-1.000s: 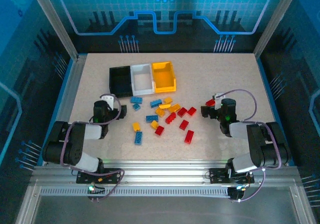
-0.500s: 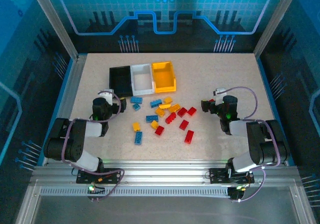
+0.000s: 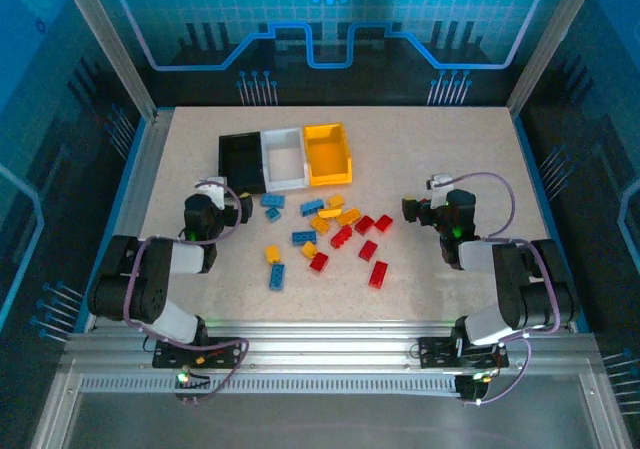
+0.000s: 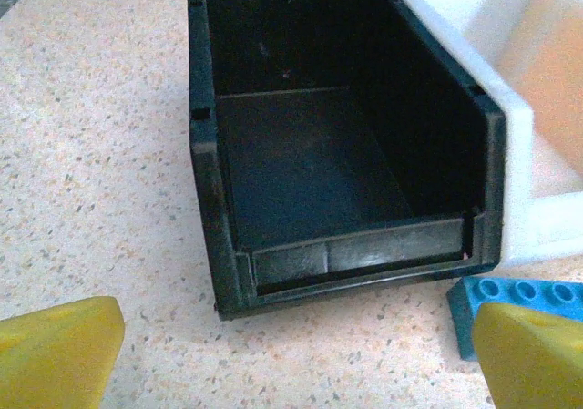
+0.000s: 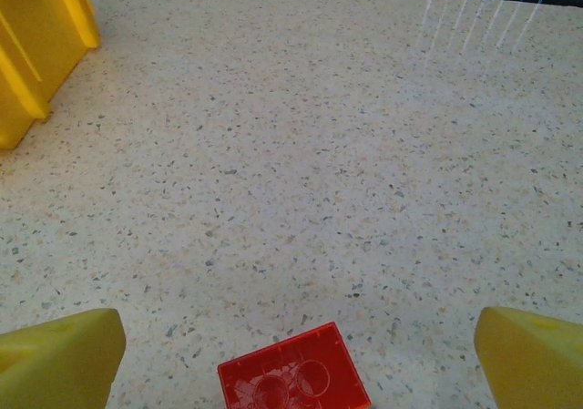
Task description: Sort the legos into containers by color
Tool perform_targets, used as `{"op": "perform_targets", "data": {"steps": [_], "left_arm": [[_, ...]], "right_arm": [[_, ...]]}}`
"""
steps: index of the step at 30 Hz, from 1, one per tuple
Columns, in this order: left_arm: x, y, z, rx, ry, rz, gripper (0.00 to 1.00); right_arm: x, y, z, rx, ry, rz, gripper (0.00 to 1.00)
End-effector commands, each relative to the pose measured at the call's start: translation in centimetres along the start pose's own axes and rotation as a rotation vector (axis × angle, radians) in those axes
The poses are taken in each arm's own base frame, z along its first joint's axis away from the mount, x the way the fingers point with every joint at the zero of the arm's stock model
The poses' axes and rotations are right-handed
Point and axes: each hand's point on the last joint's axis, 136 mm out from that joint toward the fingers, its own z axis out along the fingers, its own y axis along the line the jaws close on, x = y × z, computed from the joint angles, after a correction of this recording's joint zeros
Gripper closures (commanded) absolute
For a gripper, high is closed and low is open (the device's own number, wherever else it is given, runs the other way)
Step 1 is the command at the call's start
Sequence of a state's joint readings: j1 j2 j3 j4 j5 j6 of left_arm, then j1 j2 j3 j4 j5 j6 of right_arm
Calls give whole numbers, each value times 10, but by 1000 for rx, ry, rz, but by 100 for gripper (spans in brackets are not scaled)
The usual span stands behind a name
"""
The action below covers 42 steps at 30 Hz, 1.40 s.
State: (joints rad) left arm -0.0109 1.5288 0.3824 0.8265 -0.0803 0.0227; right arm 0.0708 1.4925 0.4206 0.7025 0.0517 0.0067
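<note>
Across the overhead frame's middle, legos (image 3: 335, 231) scattered on the surface (image 3: 450, 159), below the containers (image 3: 284, 159). Left wrist: left end effector (image 4: 296, 354) spread wide, black bin (image 4: 346, 154) ahead. Right wrist: right end effector (image 5: 296, 354) wide, red brick (image 5: 293, 380) bottom centre, between fingertips (image 5: 55, 354).

Our left arm (image 3: 150, 279) reaches in from the desk's (image 3: 430, 149) near-left corner, our right arm (image 3: 515, 279) from the near-right. Left pincer (image 4: 291, 354) and right pincer (image 5: 296, 354) sit low, fingers spread wide.
</note>
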Motion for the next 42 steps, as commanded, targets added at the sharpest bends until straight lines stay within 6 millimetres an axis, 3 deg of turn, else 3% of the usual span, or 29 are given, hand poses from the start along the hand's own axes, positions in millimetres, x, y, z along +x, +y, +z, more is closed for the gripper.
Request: {"op": "perform_targets", "data": {"steps": [1, 5, 6, 7, 11, 17, 23, 25, 29, 33, 38, 42], "left_arm": [[-40, 13, -4, -80, -30, -48, 1], [-61, 35, -22, -241, 114, -171, 1], [-68, 39, -29, -279, 161, -216, 1], [-68, 40, -34, -298, 215, -245, 1], [-78, 27, -51, -285, 370, -351, 1], [-74, -14, -69, -149, 561, -590, 1], [-83, -59, -107, 57, 574, -673, 1], [-83, -72, -124, 122, 565, -696, 1], [-63, -87, -158, 179, 610, -712, 1], [-39, -96, -180, 217, 653, -699, 1], [-21, -106, -196, 256, 705, -684, 1], [-16, -108, -200, 267, 728, -645, 1]], "right_arm": [[-27, -23, -2, 97, -20, 33, 0], [-49, -34, -7, 145, 55, 68, 0], [-58, -41, -10, 173, 55, 134, 0], [-53, -50, -14, 201, 116, 227, 0], [-60, -63, -27, 194, 341, 541, 0], [-78, -32, -45, 58, 487, 690, 0], [-82, 17, -92, -41, 644, 700, 0], [-77, 33, -110, -52, 689, 670, 0], [-53, 66, -152, -70, 798, 647, 1], [-22, 76, -182, 17, 863, 644, 5], [2, 74, -191, 94, 882, 739, 10], [0, 70, -177, 119, 882, 728, 6]]}}
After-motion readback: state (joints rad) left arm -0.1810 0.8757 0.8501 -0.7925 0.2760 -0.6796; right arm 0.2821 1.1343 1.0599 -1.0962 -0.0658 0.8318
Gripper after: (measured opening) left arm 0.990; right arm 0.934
